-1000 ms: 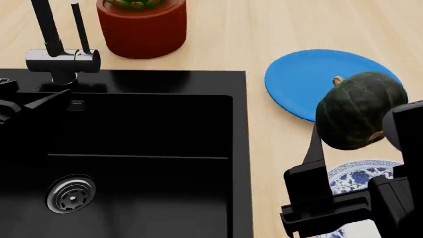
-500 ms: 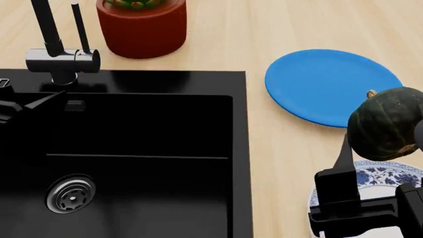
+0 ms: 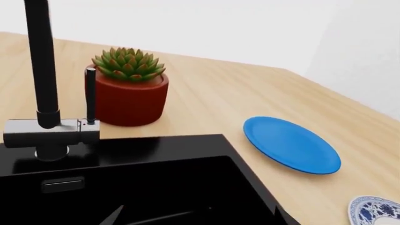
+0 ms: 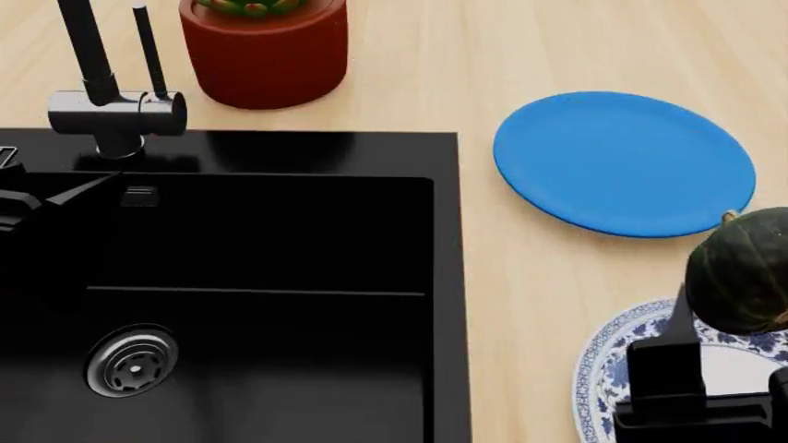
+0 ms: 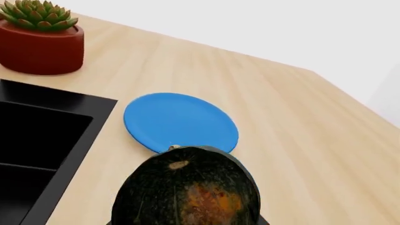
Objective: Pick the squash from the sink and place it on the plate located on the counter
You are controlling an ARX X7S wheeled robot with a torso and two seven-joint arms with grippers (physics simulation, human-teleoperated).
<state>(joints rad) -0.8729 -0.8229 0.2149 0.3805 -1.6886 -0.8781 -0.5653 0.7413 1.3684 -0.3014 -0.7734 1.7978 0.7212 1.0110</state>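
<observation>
The dark green squash [image 4: 746, 266] is at the right edge of the head view, held up over the far side of the white plate [image 4: 600, 367] with the blue floral rim. My right gripper [image 4: 736, 306] is shut on it, with one black finger [image 4: 674, 343] rising along its left side. In the right wrist view the squash [image 5: 187, 190] fills the near part, tan stem up. The black sink [image 4: 246, 277] holds nothing I can see. My left gripper [image 4: 25, 196] hangs over the sink's left part, open with nothing in it. The plate's rim [image 3: 374, 210] also shows in the left wrist view.
A plain blue plate [image 4: 622, 161] lies on the beige counter [image 4: 493, 55] just beyond the patterned plate. A red pot with a succulent [image 4: 265, 46] and the black-and-chrome faucet [image 4: 113, 106] stand behind the sink. A steel drain [image 4: 131, 360] sits in the basin.
My right gripper has carried the squash rightward and nearer, from over the blue plate's edge to over the patterned plate. The left arm has barely moved.
</observation>
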